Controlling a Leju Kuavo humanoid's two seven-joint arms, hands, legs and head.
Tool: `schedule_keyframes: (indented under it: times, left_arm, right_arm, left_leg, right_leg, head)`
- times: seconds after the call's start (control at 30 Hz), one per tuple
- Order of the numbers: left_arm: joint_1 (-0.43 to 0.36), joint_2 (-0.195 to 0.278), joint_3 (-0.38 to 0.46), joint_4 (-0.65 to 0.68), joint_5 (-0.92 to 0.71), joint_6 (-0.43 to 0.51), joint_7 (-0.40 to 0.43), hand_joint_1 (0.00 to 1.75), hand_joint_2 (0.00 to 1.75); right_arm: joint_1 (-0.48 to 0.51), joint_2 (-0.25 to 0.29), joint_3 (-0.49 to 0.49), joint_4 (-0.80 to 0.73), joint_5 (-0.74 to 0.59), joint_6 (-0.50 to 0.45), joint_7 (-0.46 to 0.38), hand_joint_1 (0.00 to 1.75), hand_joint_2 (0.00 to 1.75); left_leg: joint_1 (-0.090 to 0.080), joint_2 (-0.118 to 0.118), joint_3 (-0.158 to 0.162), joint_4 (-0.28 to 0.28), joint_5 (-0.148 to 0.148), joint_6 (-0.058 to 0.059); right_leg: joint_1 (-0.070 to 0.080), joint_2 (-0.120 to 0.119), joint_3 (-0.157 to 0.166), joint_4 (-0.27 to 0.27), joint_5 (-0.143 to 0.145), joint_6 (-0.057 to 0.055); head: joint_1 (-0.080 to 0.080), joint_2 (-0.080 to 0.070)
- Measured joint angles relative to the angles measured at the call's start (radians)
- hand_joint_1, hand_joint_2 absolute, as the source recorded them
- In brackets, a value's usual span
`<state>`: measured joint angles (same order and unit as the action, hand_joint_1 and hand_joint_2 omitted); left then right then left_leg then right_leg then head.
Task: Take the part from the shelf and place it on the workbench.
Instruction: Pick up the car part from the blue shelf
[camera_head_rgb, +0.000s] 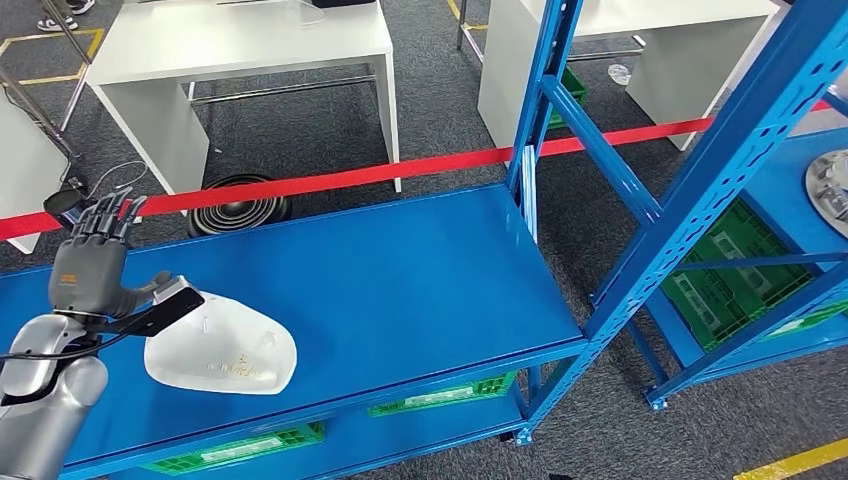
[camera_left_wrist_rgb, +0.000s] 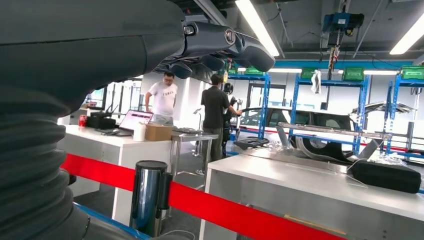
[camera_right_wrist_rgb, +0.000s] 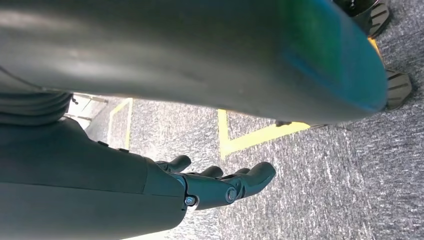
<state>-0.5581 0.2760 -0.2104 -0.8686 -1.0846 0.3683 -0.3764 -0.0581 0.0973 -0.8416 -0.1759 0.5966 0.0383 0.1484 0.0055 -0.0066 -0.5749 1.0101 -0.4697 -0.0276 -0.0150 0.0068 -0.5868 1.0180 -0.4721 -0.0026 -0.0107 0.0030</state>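
Now, left hand (camera_head_rgb: 92, 268): fingers spread, holding nothing, just beside the white part (camera_head_rgb: 222, 348)
Part: lying on the blue shelf (camera_head_rgb: 400, 280)
Right hand (camera_right_wrist_rgb: 220, 186): fingers loose, empty

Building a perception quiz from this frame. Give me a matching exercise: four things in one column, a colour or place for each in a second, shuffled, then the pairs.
Things:
1. white part
2. barrier tape
3. green crate
4. left hand

Descriptions:
A. red, stretched behind the shelf
B. lying on the blue shelf top, at its near left
C. on the lower level, under the blue top
D. raised beside the part, fingers pointing up

Pairs: 1-B, 2-A, 3-C, 4-D
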Motion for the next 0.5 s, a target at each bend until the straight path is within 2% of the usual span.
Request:
schedule_keyframes:
  times: [0.5]
  left_arm:
    - [-0.002,-0.006,-0.013,0.0,0.005,-0.001,-0.004,0.0,1.75]
  right_arm:
    - [0.0,0.0,-0.003,0.0,0.0,-0.002,0.0,0.0,0.0]
  left_leg:
    - [0.0,0.0,0.0,0.0,0.0,0.0]
  right_leg:
    - [0.0,0.0,0.0,0.0,0.0,0.0]
  head:
    - [0.0,0.0]
